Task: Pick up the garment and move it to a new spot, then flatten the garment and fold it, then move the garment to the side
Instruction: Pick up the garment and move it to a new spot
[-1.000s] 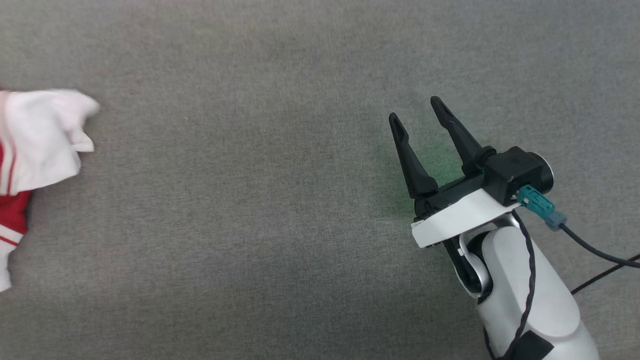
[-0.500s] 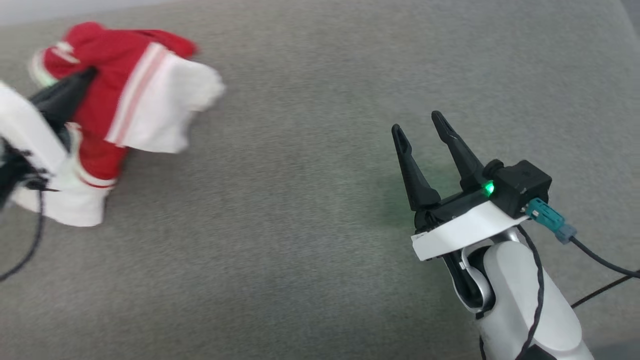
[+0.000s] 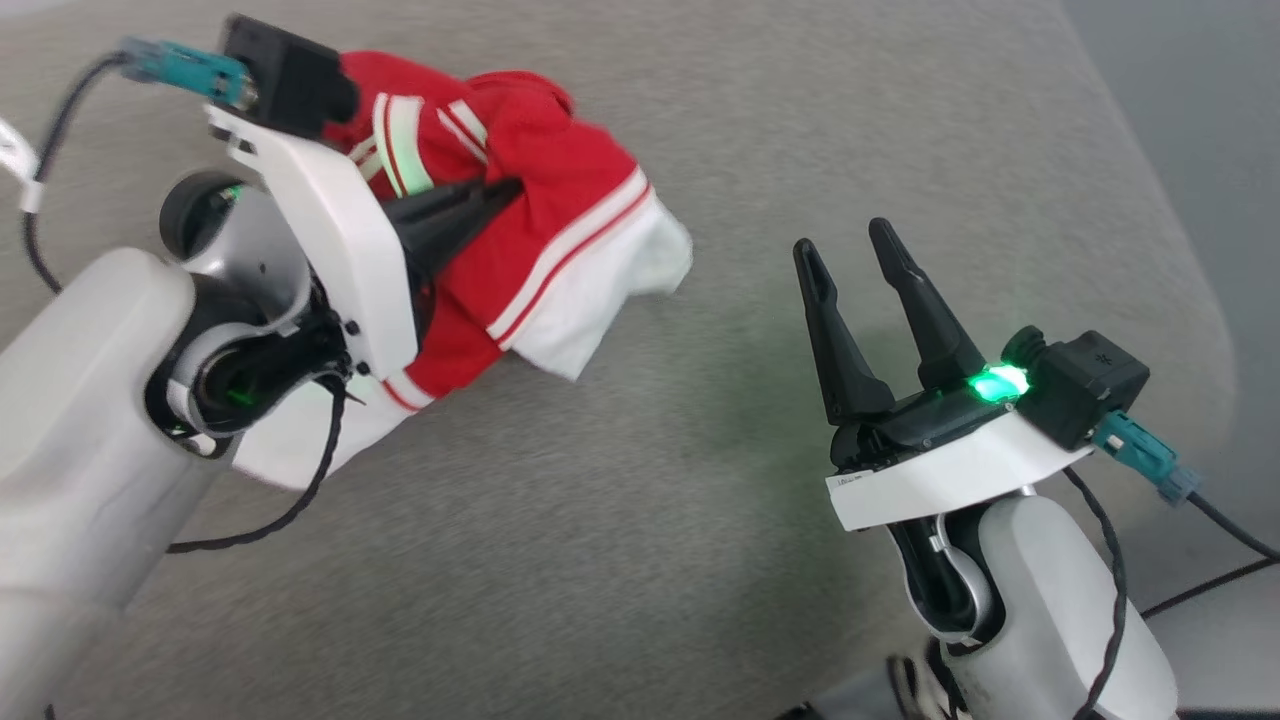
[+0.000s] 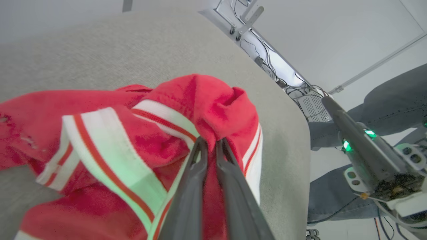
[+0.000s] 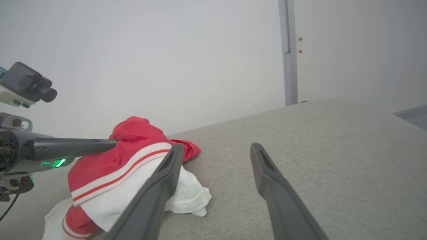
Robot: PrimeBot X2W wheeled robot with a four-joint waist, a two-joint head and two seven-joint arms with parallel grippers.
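Red, soft garment is hanging bunched from the left gripper, which is pinching a fold with jaws almost closed, its white sleeve trailing on the grey cushion. Right gripper is hovering wide apart, empty. Light and limp; hems are probably offering firmer holds.

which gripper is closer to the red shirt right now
Left. The left gripper is shut on the garment, pinching a red fold. The right gripper stands open off to the garment's right, apart from it, above the grey surface.
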